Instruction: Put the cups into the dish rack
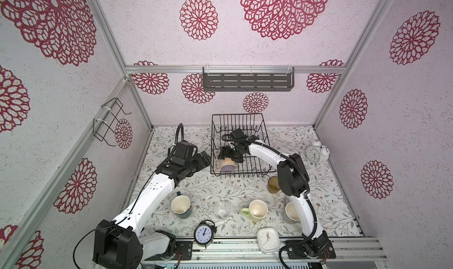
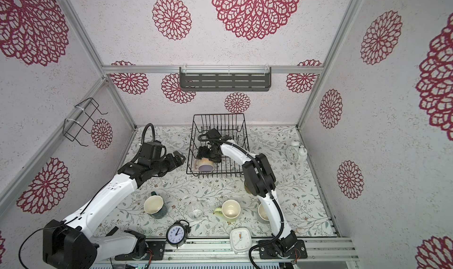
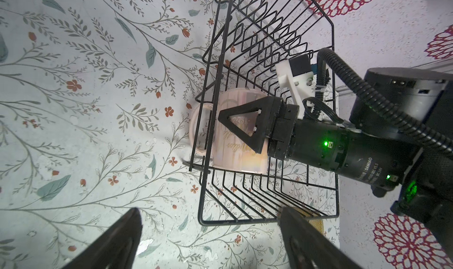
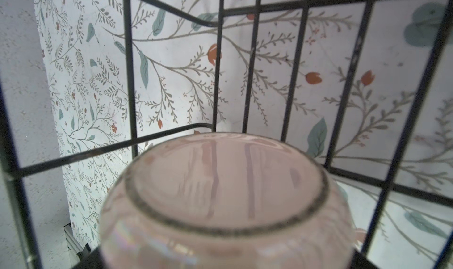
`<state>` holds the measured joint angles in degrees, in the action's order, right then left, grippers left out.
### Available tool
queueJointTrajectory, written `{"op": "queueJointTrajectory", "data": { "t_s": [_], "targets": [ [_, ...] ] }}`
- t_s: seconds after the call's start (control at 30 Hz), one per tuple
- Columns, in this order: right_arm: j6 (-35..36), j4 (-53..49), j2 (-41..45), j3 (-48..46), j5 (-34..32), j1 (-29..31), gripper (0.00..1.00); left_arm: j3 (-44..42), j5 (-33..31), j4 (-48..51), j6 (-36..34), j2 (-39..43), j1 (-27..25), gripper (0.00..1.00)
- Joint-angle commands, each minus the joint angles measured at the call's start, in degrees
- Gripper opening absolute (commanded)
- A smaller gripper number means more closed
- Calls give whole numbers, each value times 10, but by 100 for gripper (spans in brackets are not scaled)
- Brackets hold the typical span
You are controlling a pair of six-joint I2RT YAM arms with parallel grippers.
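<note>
The left gripper hung wide open and empty just left of the dish rack. In the rack's front left corner the pink mug lay tipped on its side. The right gripper straddled it; whether it pinched the mug was unclear.

Rack wires close around pink mug

The left arm, at seven o'clock, and the right arm, at five, have white shells, black joints, ribbed black cables.
</note>
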<state>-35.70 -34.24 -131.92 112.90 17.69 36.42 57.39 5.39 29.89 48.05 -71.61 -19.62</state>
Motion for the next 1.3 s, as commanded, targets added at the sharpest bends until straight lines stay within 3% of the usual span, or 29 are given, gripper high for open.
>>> {"op": "queueJointTrajectory", "data": {
  "t_s": [0.0,0.37,0.57,0.77,0.97,1.17,1.27],
  "targets": [
    [23,24,77,-10,-2,-3,65,3,-4,8,4,16,-2,92],
    [127,88,148,-59,-29,-10,65,48,23,14,-1,35,1,93],
    [207,218,204,-146,-32,-17,64,77,33,5,-5,22,3,93],
    [273,431,241,-261,-58,-19,62,95,42,-3,4,2,3,93],
    [321,570,214,-288,-2,-32,61,90,34,-9,7,-8,7,93],
    [336,791,155,-325,20,-49,58,90,31,-8,12,-14,8,92],
    [331,798,116,-287,23,-52,56,85,27,-7,16,-13,8,92]
  ]
}}
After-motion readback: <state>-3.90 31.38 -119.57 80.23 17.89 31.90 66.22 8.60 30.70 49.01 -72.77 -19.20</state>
